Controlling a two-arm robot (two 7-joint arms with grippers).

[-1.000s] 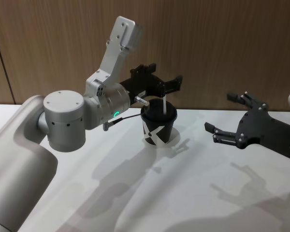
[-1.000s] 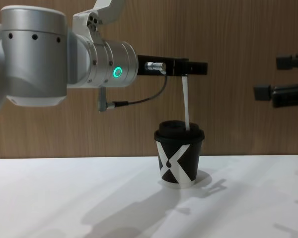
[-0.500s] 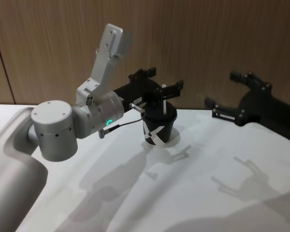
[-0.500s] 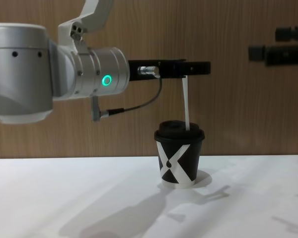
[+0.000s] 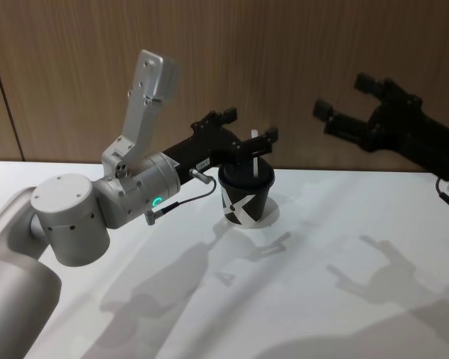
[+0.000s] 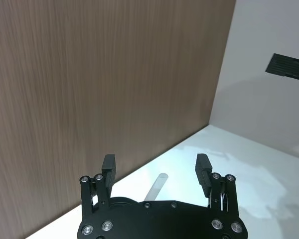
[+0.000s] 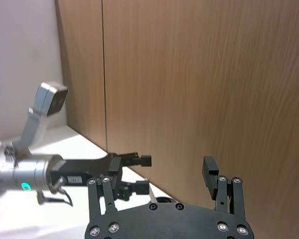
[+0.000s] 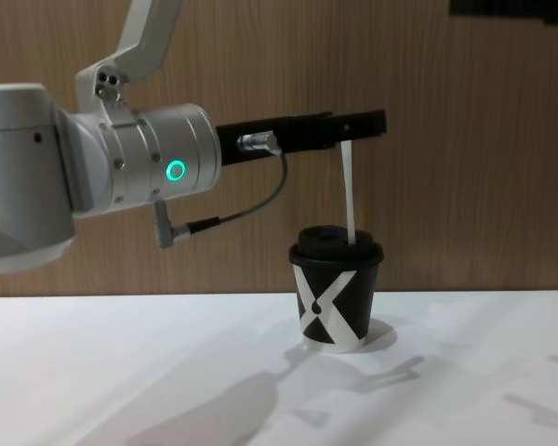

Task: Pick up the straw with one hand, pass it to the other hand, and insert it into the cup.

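Because the straw (image 8: 350, 190) is standing in the cup (image 8: 335, 290) at frame centre, the left gripper (image 5: 245, 140) is hovering wide around its top; the right gripper (image 5: 344, 108), upper right, is spread wide.

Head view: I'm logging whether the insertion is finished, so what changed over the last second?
The left gripper, open around the straw, stayed at about the same height above the cup and its arm drew back toward the robot. The right gripper, open, lifted almost straight up. The straw stayed upright in the cup's lid, and the cup kept its place on the table.
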